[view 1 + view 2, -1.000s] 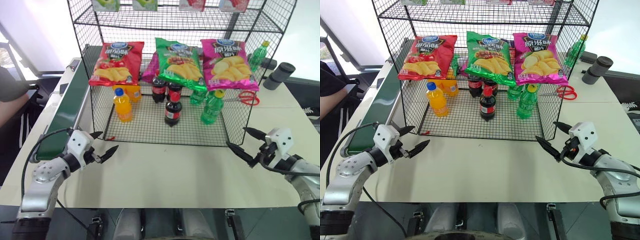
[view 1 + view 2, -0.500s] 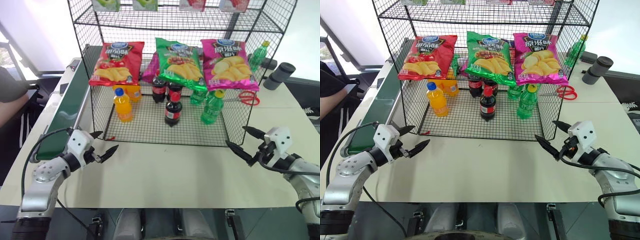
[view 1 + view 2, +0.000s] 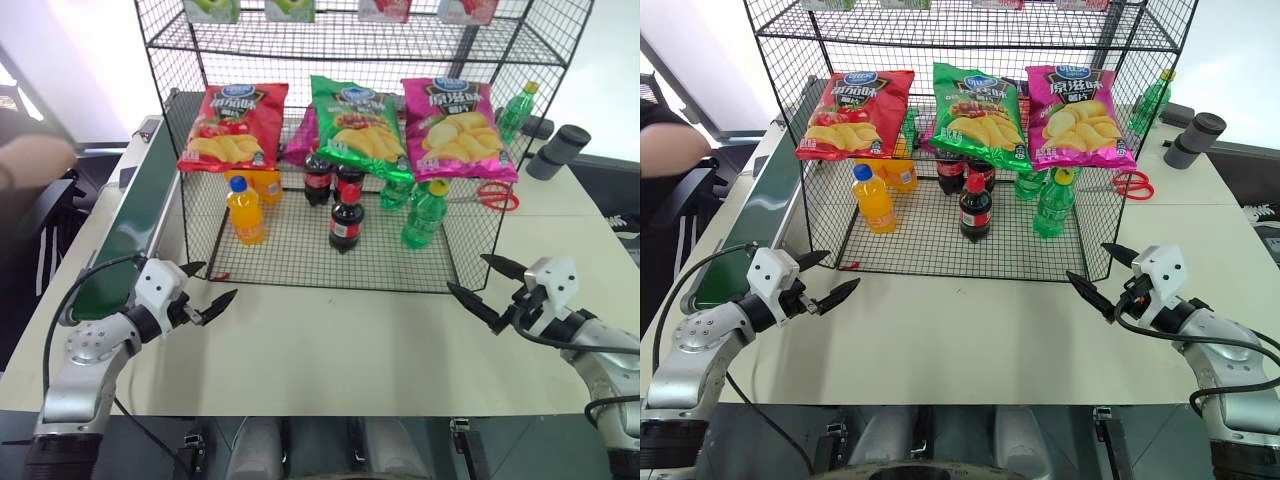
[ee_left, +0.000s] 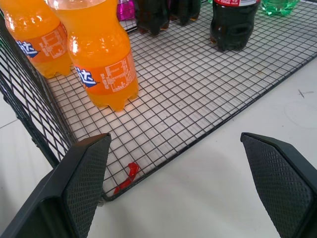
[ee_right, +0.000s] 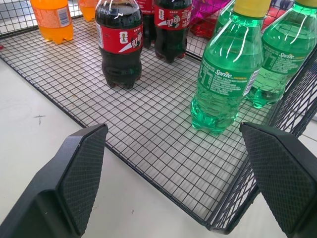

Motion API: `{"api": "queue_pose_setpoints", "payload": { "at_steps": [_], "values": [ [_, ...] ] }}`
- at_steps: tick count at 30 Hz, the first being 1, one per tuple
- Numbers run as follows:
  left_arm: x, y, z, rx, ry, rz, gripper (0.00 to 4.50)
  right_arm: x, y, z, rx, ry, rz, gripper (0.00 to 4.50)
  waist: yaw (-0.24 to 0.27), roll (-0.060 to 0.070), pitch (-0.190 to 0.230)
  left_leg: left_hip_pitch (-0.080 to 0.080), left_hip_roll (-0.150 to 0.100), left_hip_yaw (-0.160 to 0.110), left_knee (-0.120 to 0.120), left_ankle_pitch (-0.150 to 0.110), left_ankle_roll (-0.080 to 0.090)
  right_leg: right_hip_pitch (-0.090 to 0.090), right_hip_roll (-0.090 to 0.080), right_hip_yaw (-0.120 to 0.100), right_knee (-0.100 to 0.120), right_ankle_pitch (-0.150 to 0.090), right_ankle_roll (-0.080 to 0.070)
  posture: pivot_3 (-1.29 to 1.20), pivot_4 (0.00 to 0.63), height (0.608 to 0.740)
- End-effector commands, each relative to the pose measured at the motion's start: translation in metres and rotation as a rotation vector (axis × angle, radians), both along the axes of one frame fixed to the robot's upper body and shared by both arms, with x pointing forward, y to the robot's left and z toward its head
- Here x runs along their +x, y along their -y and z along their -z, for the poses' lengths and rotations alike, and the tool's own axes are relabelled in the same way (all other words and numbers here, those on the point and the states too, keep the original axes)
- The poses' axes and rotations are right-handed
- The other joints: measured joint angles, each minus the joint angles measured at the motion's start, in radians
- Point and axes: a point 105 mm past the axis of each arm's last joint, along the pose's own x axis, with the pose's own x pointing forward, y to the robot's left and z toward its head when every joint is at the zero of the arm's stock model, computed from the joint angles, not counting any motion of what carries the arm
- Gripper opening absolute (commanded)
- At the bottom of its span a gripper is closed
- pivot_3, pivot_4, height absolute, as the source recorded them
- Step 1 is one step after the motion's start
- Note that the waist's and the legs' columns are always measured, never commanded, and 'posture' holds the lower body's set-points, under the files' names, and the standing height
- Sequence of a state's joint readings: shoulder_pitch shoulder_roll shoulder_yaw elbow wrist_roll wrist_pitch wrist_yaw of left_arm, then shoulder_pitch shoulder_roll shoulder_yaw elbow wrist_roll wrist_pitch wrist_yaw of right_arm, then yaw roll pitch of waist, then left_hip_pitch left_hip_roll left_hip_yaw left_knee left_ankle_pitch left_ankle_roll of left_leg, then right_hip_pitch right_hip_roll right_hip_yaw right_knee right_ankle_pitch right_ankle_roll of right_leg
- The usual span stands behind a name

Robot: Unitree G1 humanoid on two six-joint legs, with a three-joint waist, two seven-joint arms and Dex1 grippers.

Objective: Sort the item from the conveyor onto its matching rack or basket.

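Two black textured grippers, left [image 3: 205, 285] and right [image 3: 485, 285], spread wide, nothing held, wire-mesh rack [image 3: 300, 262] at centre, glossy cola bottle [image 3: 346, 222] inside.

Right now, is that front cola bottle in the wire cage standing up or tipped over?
Upright: the cola bottle stands on the wire cage floor, red cap on top, apart from the other bottles.

Open rack [image 3: 455, 268] front; bottles [image 3: 346, 222] mid-floor, chip bags [image 3: 358, 124] overhead.

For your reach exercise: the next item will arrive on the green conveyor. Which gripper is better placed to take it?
Probably the left gripper: it hangs open right beside the conveyor, while the right gripper is across the table, past the rack.
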State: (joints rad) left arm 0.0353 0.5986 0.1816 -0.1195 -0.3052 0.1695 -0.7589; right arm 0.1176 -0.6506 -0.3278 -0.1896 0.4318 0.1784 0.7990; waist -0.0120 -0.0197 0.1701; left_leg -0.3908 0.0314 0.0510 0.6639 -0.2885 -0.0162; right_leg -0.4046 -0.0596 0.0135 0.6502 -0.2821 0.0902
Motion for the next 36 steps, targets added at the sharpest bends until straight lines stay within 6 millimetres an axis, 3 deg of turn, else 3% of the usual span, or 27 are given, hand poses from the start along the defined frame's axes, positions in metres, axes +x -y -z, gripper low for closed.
{"api": "queue_pose_setpoints", "payload": {
  "at_steps": [1, 16, 36],
  "values": [
    [0.001, -0.005, -0.012, 0.019, 0.040, 0.000, 4.50, -0.001, -0.003, -0.006, -0.002, 0.031, -0.009, 4.44, 0.000, 0.000, 0.000, 0.000, 0.000, 0.000, 0.000, 0.000, 0.000, 0.000, 0.000, 0.000, 0.000, 0.000, 0.000, 0.00, 0.150, 0.740],
    [0.000, -0.012, -0.017, 0.010, 0.071, -0.021, 4.50, -0.001, -0.007, -0.003, -0.001, 0.014, -0.020, 4.44, 0.000, 0.000, 0.000, 0.000, 0.000, 0.000, 0.000, 0.000, 0.000, 0.000, 0.000, 0.000, 0.000, 0.000, 0.000, 0.00, 0.150, 0.740],
    [0.002, 0.005, -0.029, -0.003, 0.107, -0.029, 4.50, 0.007, -0.013, -0.006, -0.024, 0.019, -0.053, 4.44, 0.000, 0.000, 0.000, 0.000, 0.000, 0.000, 0.001, 0.000, 0.000, 0.000, 0.001, 0.000, 0.001, 0.000, 0.000, 0.00, 0.150, 0.740]
  ]
}}
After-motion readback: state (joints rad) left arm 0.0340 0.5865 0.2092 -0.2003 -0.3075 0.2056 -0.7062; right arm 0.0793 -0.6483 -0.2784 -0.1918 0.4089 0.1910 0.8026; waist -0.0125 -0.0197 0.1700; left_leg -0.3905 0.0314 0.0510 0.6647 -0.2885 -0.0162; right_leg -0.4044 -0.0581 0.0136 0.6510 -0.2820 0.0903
